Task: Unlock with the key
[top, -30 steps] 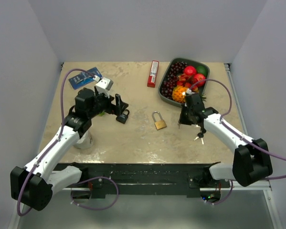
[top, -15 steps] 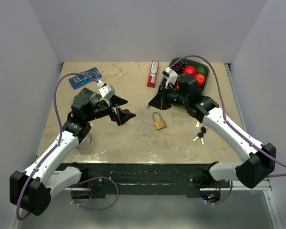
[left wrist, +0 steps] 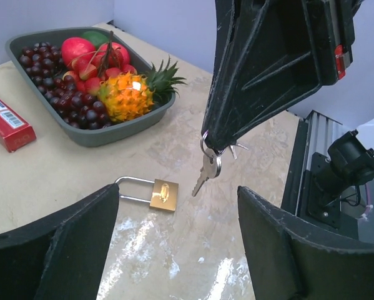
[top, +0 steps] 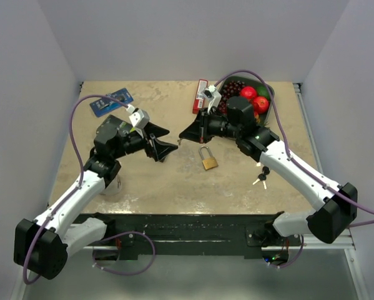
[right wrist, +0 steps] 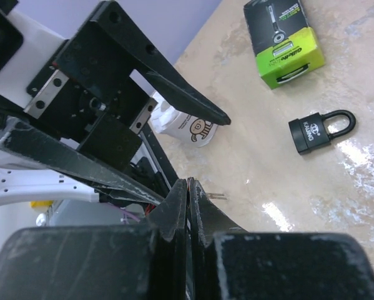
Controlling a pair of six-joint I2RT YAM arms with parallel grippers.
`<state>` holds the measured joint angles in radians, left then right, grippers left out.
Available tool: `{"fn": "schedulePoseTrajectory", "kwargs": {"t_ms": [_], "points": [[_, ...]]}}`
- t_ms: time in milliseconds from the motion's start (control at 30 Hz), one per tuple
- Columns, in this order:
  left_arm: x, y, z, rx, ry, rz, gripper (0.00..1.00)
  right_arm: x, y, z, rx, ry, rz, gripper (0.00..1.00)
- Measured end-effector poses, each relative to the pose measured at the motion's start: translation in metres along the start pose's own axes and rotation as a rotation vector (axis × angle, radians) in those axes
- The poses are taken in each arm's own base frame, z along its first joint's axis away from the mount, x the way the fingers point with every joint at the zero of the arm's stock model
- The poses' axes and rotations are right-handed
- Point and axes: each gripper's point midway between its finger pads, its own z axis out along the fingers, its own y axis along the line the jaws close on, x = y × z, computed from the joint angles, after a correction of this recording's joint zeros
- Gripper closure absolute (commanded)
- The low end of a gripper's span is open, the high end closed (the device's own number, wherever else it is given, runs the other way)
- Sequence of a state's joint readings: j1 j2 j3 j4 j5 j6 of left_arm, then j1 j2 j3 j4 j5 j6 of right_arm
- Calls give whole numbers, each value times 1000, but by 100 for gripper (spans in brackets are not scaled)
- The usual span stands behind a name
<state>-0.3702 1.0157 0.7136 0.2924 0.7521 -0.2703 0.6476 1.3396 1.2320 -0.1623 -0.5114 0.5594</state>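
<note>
A brass padlock [top: 208, 159] lies flat mid-table, also seen in the left wrist view [left wrist: 163, 194]. My right gripper [top: 182, 134] hangs left of and above it, shut on a ring of silver keys [left wrist: 210, 164] that dangles from its fingertips. The ring and a whole key show at the tips of the closed right gripper [right wrist: 188, 182]. Facing it a short way to the left, my left gripper [top: 165, 145] is open and holds nothing; between its fingers [left wrist: 68, 244] I see the padlock and the hanging keys. A black padlock [right wrist: 314, 132] lies below the left gripper.
A grey tray [top: 269, 86] of fruit stands back right, a red box [top: 201, 94] beside it. A second bunch of keys [top: 261, 176] lies right of the brass padlock. A blue packet [top: 112, 102] is back left, a white cup [top: 112, 184] near the left arm, a green box [right wrist: 283, 40] close by.
My right arm swung from the right side to mid-table, carrying the keys toward the left gripper. The left gripper rose a little, turned to face the right gripper, and its jaws narrowed slightly.
</note>
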Motion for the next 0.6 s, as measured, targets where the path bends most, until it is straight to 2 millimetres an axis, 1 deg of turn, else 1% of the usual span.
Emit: {"fn": "schedulePoseTrajectory", "kwargs": {"t_ms": [167,267,400,567,600], "points": [[6,0,7,20,4,-20,24,-3,5,1,-19,-10,12,100],[10,-1,10,34,14,-31,29,-3,6,1,-25,-11,17,100],[13,-5,14,60,20,-42,42,-3,8,1,-32,-9,22,100],[11,-10,16,80,13,-44,50,-2,10,0,-41,-2,30,100],[11,-11,16,85,13,-44,56,-2,10,0,-41,-2,31,100]]}}
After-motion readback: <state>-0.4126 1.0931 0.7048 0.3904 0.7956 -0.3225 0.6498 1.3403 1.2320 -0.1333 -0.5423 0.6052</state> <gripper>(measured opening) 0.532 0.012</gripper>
